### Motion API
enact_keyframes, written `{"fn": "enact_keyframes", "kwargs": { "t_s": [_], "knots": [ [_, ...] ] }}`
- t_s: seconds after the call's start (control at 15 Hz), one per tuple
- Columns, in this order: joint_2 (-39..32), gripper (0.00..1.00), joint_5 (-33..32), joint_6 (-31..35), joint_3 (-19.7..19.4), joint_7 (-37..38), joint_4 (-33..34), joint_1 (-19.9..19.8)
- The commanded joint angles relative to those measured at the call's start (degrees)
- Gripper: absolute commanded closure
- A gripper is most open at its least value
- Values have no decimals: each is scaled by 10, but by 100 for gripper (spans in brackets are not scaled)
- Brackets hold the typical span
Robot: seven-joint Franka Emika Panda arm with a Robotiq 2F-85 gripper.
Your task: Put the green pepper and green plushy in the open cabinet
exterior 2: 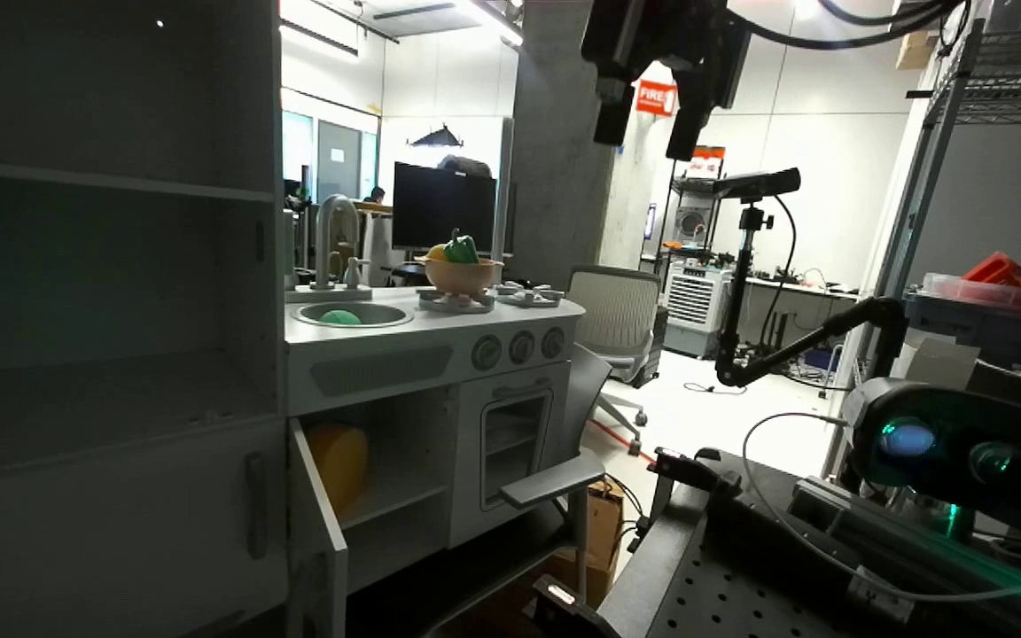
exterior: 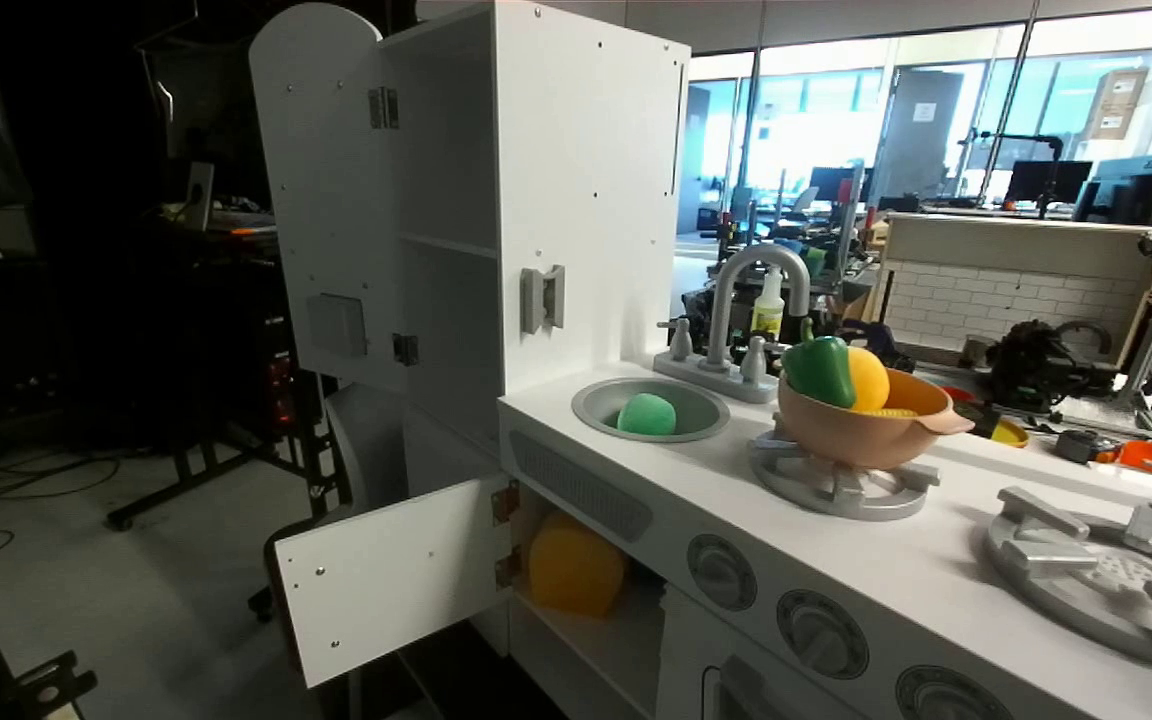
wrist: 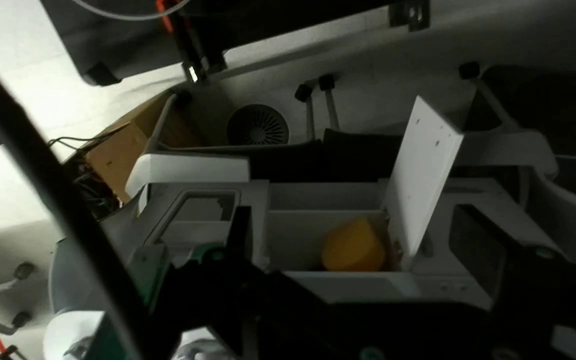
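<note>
A: Step?
B: Pre-grasp, I'd guess; neither item's in. Next: descend on one, pinch, lift clear.
A: Layout?
B: Flat white door (exterior: 396, 575), swung out; yellow lump (exterior: 576, 565) inside the open cabinet (exterior: 626, 648). Green plushy (exterior: 646, 414): soft-looking dome in the round grey sink (exterior: 698, 410). Green pepper (exterior: 820, 371): glossy, stemmed, jutting from the peach bowl (exterior: 856, 432).
A: Gripper (exterior 2: 648, 137)?
B: High, right of those, jaws spread, nothing between.

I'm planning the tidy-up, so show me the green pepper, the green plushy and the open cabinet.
Green pepper (exterior: 820, 372): in an exterior view, on its smooth body.
Green plushy (exterior: 647, 415): in an exterior view, on its rounded side.
Open cabinet (exterior 2: 401, 483): in an exterior view, on its bare inside.
</note>
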State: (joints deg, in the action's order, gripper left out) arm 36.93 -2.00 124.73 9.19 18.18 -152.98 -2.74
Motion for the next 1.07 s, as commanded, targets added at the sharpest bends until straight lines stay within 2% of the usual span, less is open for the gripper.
{"fn": "enact_keyframes", "kwargs": {
  "t_s": [0.0, 0.2, 0.6, 0.73, 0.87, 1.0],
  "knots": [
    [-104, 0, -49, -6, -45, -38, 113, -51],
    [-191, 0, -70, 11, -76, -62, 205, -70],
    [-389, 0, -93, 33, -123, -132, 403, -65],
    [-459, 0, -96, 38, -116, -150, 472, -78],
    [-525, 0, -94, 32, -137, -169, 541, -63],
    [-590, 0, -95, 29, -127, -187, 608, -80]
  ]
}}
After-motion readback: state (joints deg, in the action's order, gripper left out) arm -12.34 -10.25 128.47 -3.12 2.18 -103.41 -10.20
